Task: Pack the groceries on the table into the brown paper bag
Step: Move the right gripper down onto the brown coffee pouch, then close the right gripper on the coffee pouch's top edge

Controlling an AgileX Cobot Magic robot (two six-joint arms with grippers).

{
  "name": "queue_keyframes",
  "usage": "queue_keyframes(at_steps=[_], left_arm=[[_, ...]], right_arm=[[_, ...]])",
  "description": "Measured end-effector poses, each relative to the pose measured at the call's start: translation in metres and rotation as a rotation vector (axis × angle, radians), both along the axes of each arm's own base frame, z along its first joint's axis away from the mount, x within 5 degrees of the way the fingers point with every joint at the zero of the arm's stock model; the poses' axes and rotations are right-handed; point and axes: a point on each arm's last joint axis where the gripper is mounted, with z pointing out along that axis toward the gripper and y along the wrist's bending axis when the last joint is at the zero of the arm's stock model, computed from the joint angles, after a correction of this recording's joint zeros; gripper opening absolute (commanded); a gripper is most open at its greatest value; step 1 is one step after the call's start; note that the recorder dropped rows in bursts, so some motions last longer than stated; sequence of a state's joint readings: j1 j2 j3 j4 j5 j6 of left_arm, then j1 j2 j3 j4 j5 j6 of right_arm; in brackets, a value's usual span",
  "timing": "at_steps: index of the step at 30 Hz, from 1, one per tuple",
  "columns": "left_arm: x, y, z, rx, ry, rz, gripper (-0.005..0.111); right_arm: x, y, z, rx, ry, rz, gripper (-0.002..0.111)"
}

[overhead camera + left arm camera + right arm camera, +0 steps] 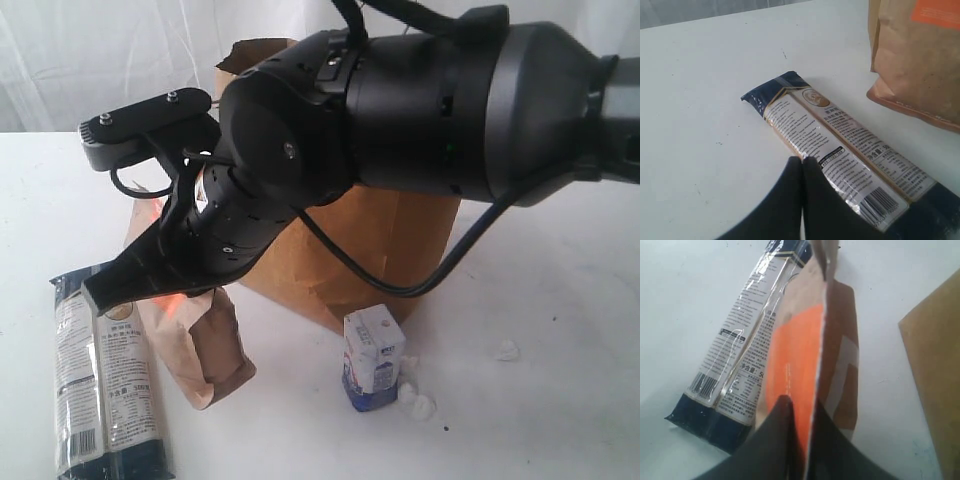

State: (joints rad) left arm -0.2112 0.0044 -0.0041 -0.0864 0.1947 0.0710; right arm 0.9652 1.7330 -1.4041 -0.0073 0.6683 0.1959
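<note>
In the exterior view, the brown paper bag [390, 240] stands at the back of the table [540, 420], and a thick black arm reaching in from the right hides much of its upper part. In front of the bag a small white-blue carton [372, 362] stands upright, with white crumbs [415, 403] just beside it. To the left, the brown-orange pouch [205, 345] hangs tilted. We cannot tell whether its lower end touches the table. The long dark-blue noodle packet [95, 390] lies flat beside it. The arm slants down and leftward, and the right gripper [125, 285] is at the pouch's top.

In the left wrist view, the left gripper [802, 162] has its black fingers pressed together on nothing, and their tip overlaps one long edge of the noodle packet [835, 140]. The pouch [920, 65] is near the packet – apart from it.

In the right wrist view, the right gripper [805, 420] pinches the pouch [795, 350] by its thin edge, one finger on each face. The noodle packet [735, 355] lies beyond, and the bag [937, 375] is off to one side.
</note>
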Motion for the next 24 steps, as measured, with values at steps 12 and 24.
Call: queue_keyframes(at_steps=[12,24], left_arm=[[0.0000,0.0000,0.0000,0.000,0.000,0.000,0.000],[0.0000,0.0000,0.0000,0.000,0.000,0.000,0.000]], right_arm=[[-0.0012,-0.0023,-0.0019,-0.032,0.014,0.003,0.000],[0.0021,0.0012,0.0018,0.014,-0.034,0.007,0.000]])
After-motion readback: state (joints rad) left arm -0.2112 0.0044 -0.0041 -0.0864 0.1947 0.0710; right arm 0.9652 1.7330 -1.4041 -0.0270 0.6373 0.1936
